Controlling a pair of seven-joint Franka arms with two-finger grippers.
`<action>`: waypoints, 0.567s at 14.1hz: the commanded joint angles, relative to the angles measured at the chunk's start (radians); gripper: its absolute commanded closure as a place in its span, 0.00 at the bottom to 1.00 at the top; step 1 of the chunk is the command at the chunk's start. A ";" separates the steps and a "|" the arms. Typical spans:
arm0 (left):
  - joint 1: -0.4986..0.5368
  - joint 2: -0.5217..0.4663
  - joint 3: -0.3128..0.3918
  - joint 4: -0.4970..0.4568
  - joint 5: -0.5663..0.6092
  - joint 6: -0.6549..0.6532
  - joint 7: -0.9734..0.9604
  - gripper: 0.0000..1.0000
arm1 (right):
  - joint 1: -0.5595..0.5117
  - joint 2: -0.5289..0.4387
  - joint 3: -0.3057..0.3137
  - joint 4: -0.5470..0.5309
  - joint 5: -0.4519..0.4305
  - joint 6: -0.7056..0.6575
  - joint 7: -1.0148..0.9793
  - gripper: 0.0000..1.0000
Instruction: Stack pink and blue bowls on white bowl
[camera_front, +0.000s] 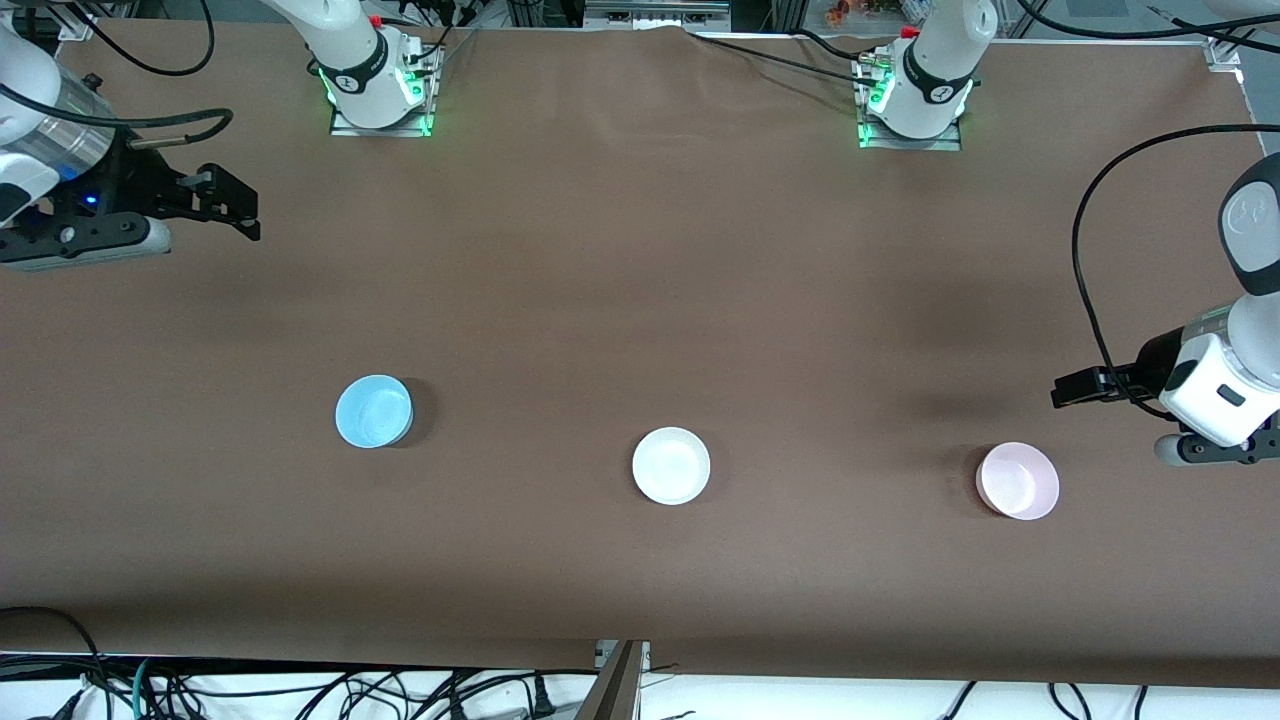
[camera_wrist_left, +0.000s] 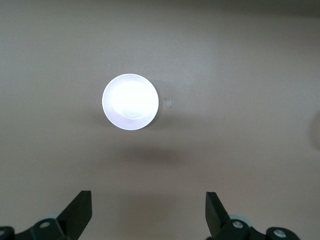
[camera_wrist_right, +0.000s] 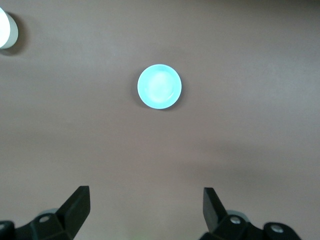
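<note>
The light blue bowl (camera_front: 373, 411) stands on the brown table toward the right arm's end. The white bowl (camera_front: 671, 465) stands mid-table. The pale pink bowl (camera_front: 1018, 481) stands toward the left arm's end. All are apart and upright. My right gripper (camera_front: 240, 205) is open and empty, up over the table's right arm's end; its wrist view shows the blue bowl (camera_wrist_right: 159, 86) and the white bowl's edge (camera_wrist_right: 6, 27) past the gripper (camera_wrist_right: 146, 207). My left gripper (camera_front: 1065, 392) is open and empty over the table beside the pink bowl (camera_wrist_left: 130, 102), which lies ahead of the gripper (camera_wrist_left: 148, 210).
The brown table cover (camera_front: 640, 260) is bare apart from the three bowls. The arm bases (camera_front: 375, 85) (camera_front: 915, 100) stand along the edge farthest from the front camera. Cables (camera_front: 300, 690) lie off the table's near edge.
</note>
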 joint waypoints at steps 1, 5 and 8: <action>-0.001 -0.006 -0.002 0.006 -0.009 0.002 0.020 0.00 | 0.006 -0.002 0.012 0.014 -0.012 0.001 0.004 0.00; 0.033 0.003 -0.002 0.005 -0.018 0.002 0.023 0.00 | 0.013 -0.002 0.010 0.012 -0.019 -0.007 0.005 0.00; 0.042 0.054 0.001 0.000 0.014 0.023 0.021 0.00 | 0.015 -0.004 0.013 0.011 -0.017 -0.010 0.004 0.00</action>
